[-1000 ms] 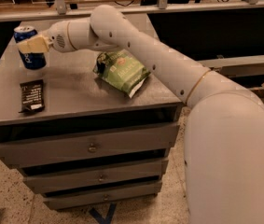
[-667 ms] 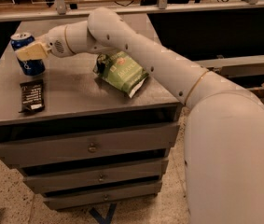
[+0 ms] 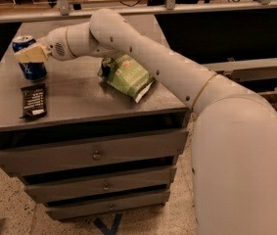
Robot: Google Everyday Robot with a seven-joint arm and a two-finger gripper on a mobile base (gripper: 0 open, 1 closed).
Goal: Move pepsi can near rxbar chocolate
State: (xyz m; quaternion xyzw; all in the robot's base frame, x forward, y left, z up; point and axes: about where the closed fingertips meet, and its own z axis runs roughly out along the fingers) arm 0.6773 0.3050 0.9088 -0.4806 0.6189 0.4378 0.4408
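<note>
Lowered a touch vs. a sec ago, pepsi can (image 3: 29, 68) stands with the open pincer around its top, just behind rxbar chocolate (image 3: 34, 100) on the tabletop (image 3: 79, 102). Best approach: draw the open pincer clear w/o nudging the can.

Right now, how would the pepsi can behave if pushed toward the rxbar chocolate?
Upright and narrow, the pepsi can would probably tip if pushed high, where the open gripper surrounds it. Its smooth round wall may slip or roll once down.
</note>
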